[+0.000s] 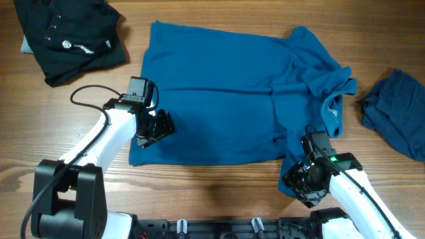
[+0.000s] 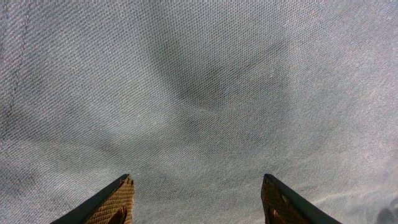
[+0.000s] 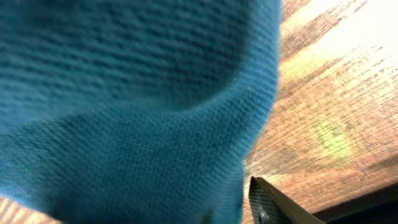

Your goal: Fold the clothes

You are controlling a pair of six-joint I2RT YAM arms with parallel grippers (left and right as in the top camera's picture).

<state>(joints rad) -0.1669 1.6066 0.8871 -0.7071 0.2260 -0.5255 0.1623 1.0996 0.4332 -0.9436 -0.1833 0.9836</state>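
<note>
Blue T-shirt (image 1: pixel 226 93) lies spread on the wooden desk (image 1: pixel 212 192). Left gripper (image 1: pixel 159 126), jaws apart, is over its corner. Right gripper (image 1: pixel 297 180) meets a sleeve; it is apart, closing.

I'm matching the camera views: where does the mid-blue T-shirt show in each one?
Overhead: T-shirt spread across the middle.
Left wrist: T-shirt fills the frame, greyish.
Right wrist: T-shirt covers left and centre.
Shared landmark: wooden table, in overhead and right wrist only.
</note>
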